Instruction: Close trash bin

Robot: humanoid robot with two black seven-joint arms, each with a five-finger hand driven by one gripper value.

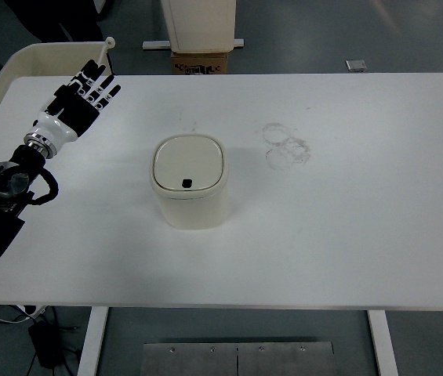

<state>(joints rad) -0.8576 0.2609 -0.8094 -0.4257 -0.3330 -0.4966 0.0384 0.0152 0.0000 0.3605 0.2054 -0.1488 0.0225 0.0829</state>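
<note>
In the upper left of the frame I see my left hand (pixel 80 98) above the table (pixel 362 235), fingers stretched out flat and spread, holding nothing. The trash bin (pixel 190 192) stands at centre frame, down and to the right of those fingers and well apart from them; its lid (pixel 189 162) looks already flat and shut. My right hand isn't visible, so only the left can reach

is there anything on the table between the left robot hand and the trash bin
Nothing visible. The left robot hand, fingers spread, is over the table's far-left part, and only bare white tabletop lies between it and the bin. The faint ring marks are on the bin's other side.
</note>
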